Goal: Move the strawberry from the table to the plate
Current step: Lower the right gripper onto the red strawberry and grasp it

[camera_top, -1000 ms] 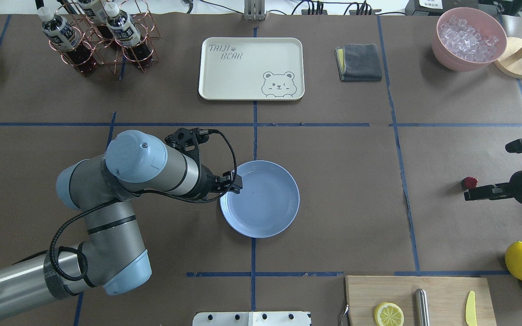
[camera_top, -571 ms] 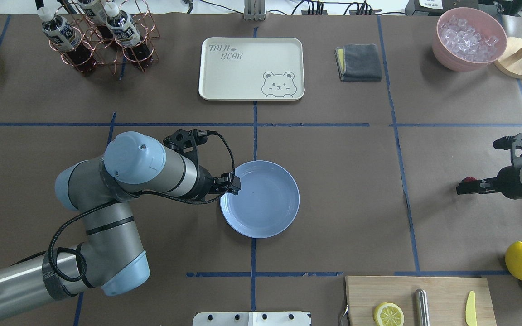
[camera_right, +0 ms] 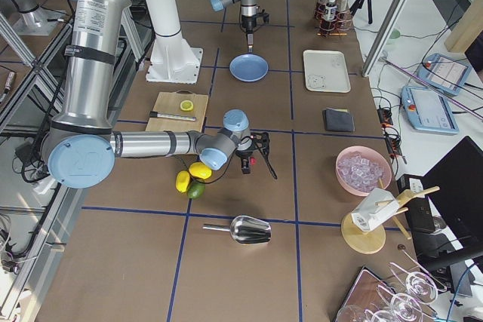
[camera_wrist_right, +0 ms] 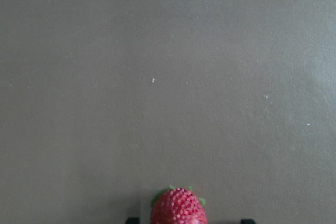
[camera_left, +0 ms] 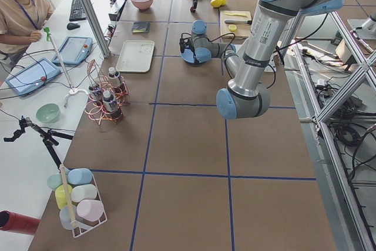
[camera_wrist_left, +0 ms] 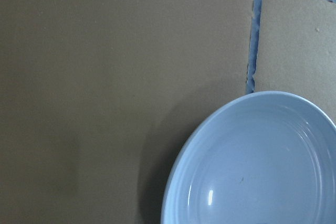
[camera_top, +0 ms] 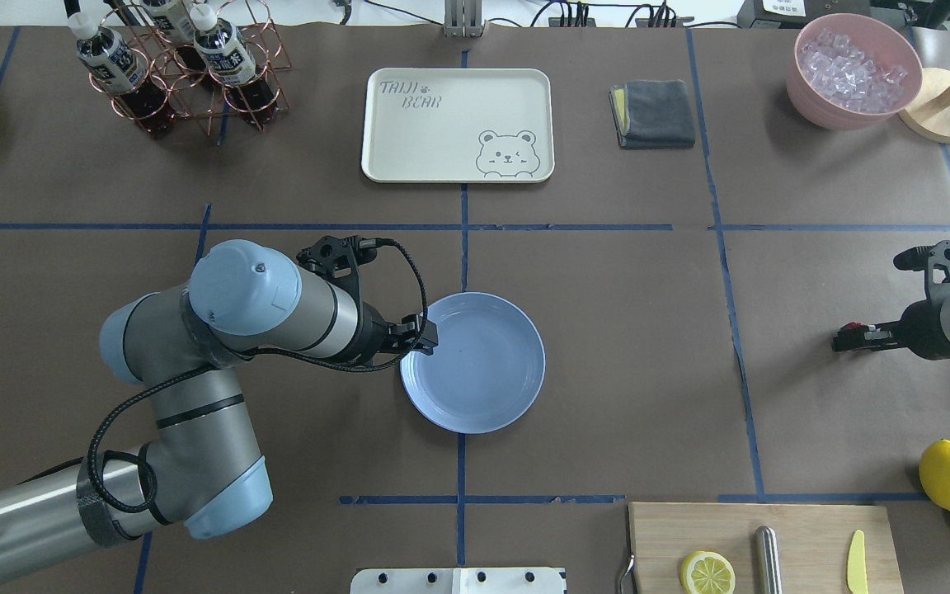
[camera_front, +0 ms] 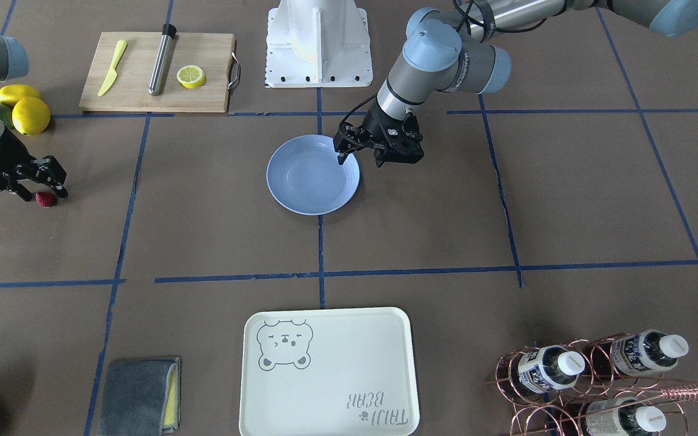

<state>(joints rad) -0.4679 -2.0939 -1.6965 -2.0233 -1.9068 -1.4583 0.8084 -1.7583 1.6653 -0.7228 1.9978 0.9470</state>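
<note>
Strawberry [camera_wrist_right: 178,208] sits on table [camera_top: 648,371] at robot's right side, well apart from plate [camera_top: 516,388] at centre

Right gripper [camera_front: 43,189] low over berry, jaws apart, one finger either side, not yet pinching

Berry likely light, soft, bumpy, easily bruised: grip across widest middle, gentle squeeze

Lemons [camera_front: 31,115] near right arm, not in way

Left gripper [camera_front: 359,160] hangs over plate rim, jaws apart; may crowd drop spot

Right tool [camera_top: 846,338] now astride strawberry [camera_front: 45,199].
</note>
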